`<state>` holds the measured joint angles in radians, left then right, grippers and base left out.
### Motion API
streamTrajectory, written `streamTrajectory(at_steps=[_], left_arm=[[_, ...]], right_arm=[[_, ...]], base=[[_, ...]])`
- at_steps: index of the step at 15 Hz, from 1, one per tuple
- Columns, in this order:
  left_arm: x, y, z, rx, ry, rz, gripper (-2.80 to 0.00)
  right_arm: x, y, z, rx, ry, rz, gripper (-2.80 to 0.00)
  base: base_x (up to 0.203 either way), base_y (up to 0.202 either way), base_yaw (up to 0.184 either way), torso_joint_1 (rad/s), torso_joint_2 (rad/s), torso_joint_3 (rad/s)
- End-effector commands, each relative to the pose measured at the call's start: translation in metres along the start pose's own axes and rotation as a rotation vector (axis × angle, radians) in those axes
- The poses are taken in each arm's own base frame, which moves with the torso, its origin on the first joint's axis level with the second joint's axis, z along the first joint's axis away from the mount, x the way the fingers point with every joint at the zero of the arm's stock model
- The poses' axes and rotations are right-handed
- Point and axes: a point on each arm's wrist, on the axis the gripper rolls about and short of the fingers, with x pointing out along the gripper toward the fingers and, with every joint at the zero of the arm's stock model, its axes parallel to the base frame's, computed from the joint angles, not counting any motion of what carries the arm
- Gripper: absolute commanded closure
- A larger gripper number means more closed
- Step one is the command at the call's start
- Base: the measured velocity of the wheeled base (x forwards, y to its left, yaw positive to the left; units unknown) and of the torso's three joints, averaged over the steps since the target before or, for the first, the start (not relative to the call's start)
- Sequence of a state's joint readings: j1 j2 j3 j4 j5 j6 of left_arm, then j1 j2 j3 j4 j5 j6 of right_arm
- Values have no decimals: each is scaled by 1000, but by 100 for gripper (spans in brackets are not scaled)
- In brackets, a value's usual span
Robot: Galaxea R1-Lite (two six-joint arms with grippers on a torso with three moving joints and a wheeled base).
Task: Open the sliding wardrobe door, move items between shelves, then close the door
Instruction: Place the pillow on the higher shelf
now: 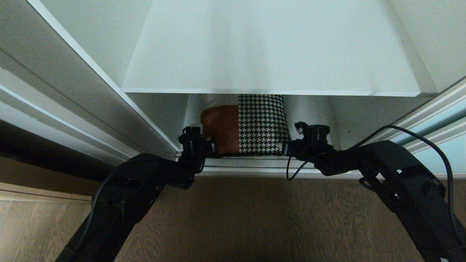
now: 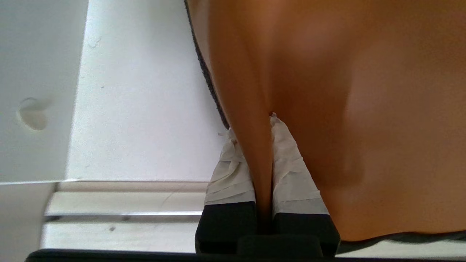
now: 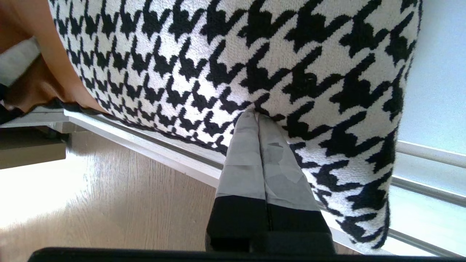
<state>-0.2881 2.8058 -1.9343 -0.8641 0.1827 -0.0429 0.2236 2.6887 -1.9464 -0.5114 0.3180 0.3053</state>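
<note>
We face an open white wardrobe standing on a grey-brown wood-grain floor [image 1: 255, 218]. A wide flat white upper shelf board [image 1: 269, 54] spans the compartment, and a lower white shelf board [image 2: 145, 109] lies beneath it, ending at a silver-grey metal bottom track [image 1: 276, 171] along the front edge. The sliding wardrobe door [image 1: 451, 134], a frosted pale aqua glass panel in a thin silver-grey frame, shows at the right edge of the opening; a second framed panel [image 1: 47, 94] runs along the left side.

The square patchwork cushion [image 1: 251, 123] of rust-brown and black-and-white houndstooth fabric is in the lower compartment, at its front edge, just below the upper shelf board. We cannot tell whether its lower edge rests on the lower board.

The left gripper [image 2: 262, 160] is at the cushion's left side. Its tape-wrapped fingertips [image 2: 233, 171] are clenched on a fold of the rust-brown fabric, which is pinched between the two pads.

The right gripper [image 3: 258, 149] is at the cushion's right side. Its grey-taped fingertips [image 3: 244, 160] are pressed fully together with no gap, and their tips touch the houndstooth fabric; we cannot tell whether any cloth is caught between them.

Both black arms reach in from the floor side, one on each side of the cushion.
</note>
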Motion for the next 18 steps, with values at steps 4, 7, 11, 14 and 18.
streamTrajectory(at_steps=[4, 7, 11, 14, 18], left_arm=[[-4, -7, 13, 158, 31, 166, 0], [-4, -6, 13, 168, 3, 173, 0], [-3, -7, 10, 157, -32, 158, 0], [-3, -8, 4, 165, -4, 128, 0], [-2, -8, 0, 163, -2, 92, 0]], right_arm=[[-2, 2, 5, 3, 4, -1, 0], [-4, 2, 7, 5, 9, -3, 0], [-4, 3, 7, 3, 10, -2, 0], [-5, 4, 9, 3, 9, -1, 0], [-5, 3, 7, 5, 14, -1, 0]], base=[[0, 0, 0, 0, 0, 0], [0, 0, 0, 0, 0, 0], [0, 0, 0, 0, 0, 0], [0, 0, 0, 0, 0, 0], [0, 0, 0, 0, 0, 0]])
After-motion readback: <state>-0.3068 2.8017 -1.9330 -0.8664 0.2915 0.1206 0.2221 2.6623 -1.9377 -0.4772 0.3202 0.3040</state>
